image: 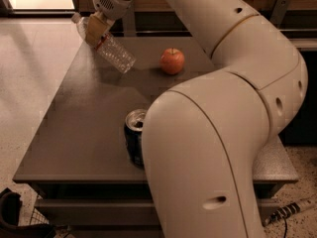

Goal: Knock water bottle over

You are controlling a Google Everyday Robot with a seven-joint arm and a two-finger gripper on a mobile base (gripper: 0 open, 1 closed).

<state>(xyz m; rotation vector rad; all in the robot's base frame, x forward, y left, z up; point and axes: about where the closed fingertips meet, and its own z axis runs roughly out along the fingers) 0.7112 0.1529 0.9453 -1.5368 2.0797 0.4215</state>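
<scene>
The water bottle (pixel 115 53) is a clear ribbed plastic bottle with a white cap. It leans far over to the upper left at the table's far left, its base near the tabletop and its cap out past the table's left edge. My gripper (pixel 97 30) is at the bottle's upper part, its tan fingers (pixel 94 29) against the neck and label area. The arm reaches in from the right and fills the foreground.
A red apple (pixel 172 61) sits on the grey table (pixel 74 128) to the right of the bottle. A dark blue opened soda can (pixel 134 137) stands near the front, partly hidden by my arm. Light floor lies to the left.
</scene>
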